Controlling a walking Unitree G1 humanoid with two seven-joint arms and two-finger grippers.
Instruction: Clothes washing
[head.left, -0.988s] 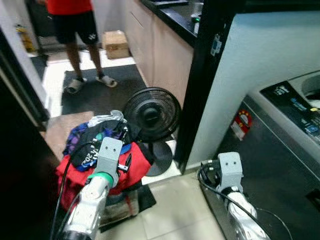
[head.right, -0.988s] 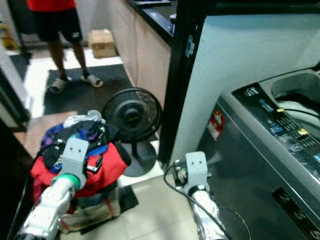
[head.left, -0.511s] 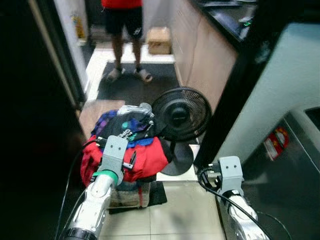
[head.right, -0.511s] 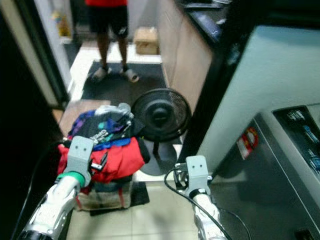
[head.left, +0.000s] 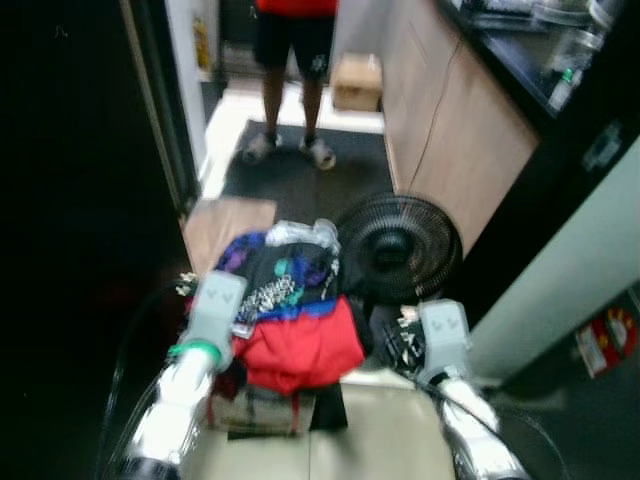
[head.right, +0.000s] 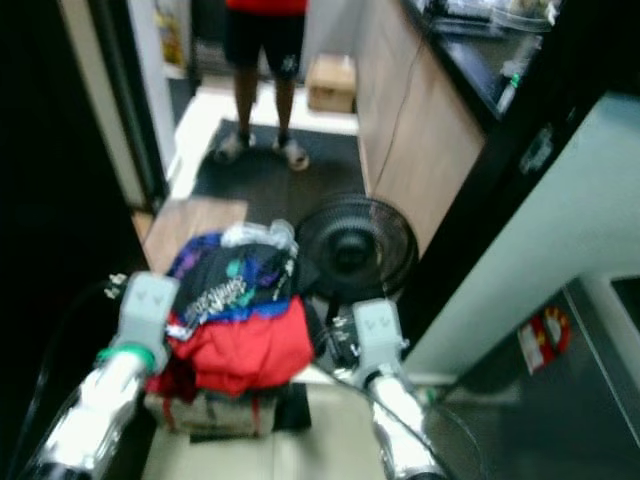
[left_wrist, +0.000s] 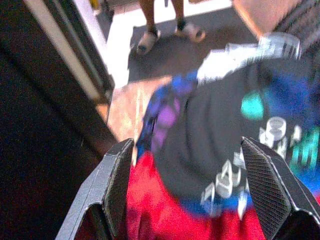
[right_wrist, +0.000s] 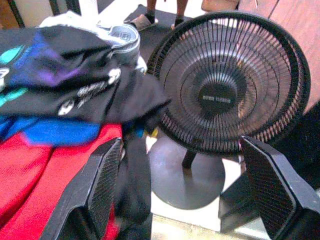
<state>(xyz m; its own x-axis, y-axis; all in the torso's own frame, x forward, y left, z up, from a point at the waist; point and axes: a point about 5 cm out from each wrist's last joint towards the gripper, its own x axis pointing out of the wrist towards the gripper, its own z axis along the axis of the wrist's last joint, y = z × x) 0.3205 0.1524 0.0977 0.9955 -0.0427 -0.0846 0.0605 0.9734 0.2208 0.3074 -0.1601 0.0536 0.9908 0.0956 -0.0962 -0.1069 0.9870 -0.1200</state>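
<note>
I've got both arms up at the laundry pile (head.left: 290, 310), left gripper (left_wrist: 195, 200) and right gripper (right_wrist: 185, 200) spread wide and empty, ready to scoop.

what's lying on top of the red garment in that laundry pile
A black printed garment lies on the red garment, with a blue layer between them and a grey-white piece at the far end. Anything deeper is covered.

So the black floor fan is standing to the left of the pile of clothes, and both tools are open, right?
Not quite. The black floor fan stands to the right of the pile of clothes, as the left eye view shows. The left tool and the right tool are indeed open.
</note>
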